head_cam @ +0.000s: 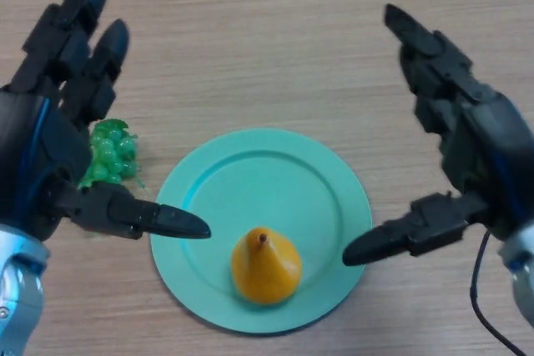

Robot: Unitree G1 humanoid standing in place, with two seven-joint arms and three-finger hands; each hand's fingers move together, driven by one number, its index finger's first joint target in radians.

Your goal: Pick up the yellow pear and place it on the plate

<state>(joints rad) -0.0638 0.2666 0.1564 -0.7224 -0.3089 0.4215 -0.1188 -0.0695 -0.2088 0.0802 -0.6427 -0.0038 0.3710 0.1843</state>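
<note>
On the near part of the green plate (325, 181) the yellow pear (265, 266) already stands upright, free of both hands. Left of the plate the left hand (50, 143) is released, fingers straight, above green grapes (111, 152); right of it the right hand (467, 135) spreads likewise. Either thumb sweeping inward would pass well above the pear

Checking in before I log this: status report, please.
Left hand and right hand open, holding nothing. Yellow pear upright on the plate. Green grapes beside the plate, not in the way.
</note>
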